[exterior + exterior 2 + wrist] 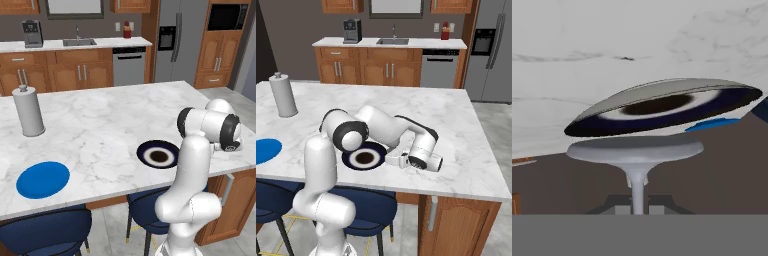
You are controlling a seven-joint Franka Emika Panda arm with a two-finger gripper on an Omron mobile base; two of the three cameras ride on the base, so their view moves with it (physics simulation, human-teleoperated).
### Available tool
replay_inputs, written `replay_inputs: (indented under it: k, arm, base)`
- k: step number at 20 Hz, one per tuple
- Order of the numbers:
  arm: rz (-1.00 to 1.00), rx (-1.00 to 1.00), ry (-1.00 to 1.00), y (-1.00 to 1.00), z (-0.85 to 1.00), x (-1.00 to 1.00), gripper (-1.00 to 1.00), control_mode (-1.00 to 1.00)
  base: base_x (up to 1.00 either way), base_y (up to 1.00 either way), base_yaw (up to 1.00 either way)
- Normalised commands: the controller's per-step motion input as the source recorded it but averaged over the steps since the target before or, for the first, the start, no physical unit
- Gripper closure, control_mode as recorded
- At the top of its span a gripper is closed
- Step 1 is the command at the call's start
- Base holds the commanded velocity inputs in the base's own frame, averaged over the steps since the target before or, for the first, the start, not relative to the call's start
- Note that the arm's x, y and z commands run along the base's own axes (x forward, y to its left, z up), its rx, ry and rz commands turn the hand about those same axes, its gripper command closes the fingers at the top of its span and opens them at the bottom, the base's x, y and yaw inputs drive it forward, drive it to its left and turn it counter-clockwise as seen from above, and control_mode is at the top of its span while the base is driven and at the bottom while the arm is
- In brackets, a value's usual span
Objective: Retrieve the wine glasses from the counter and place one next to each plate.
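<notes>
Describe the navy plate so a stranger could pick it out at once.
Start at the white marble counter in the middle of the kitchen. Near its front edge, above the blue stools, lies the navy plate, beside the robot's arm. Unlike the plain blue plate further along, it has a white ring and dark centre.

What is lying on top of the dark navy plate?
Nothing lies on the dark navy plate: its white ring and dark centre show bare. In the right base view the robot arm covers its far rim.
</notes>
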Motion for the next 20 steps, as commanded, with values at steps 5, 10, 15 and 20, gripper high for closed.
replay_inputs:
  k: [5, 10, 15, 20]
  arm:
    - [0.01, 0.03, 0.00, -0.10, -0.14, 0.34, 1.00, -1.00]
    - [0.01, 0.04, 0.01, -0.05, -0.37, 0.27, 1.00, -1.00]
    - [0.00, 0.00, 0.00, 0.00, -0.44, 0.20, 1.00, -1.00]
    - [0.00, 0.00, 0.00, 0.00, -0.38, 0.19, 1.00, -1.00]
  base:
    - [0.00, 0.00, 0.00]
    - [0.00, 0.00, 0.00]
    - [0.00, 0.00, 0.00]
    - [0.00, 0.00, 0.00]
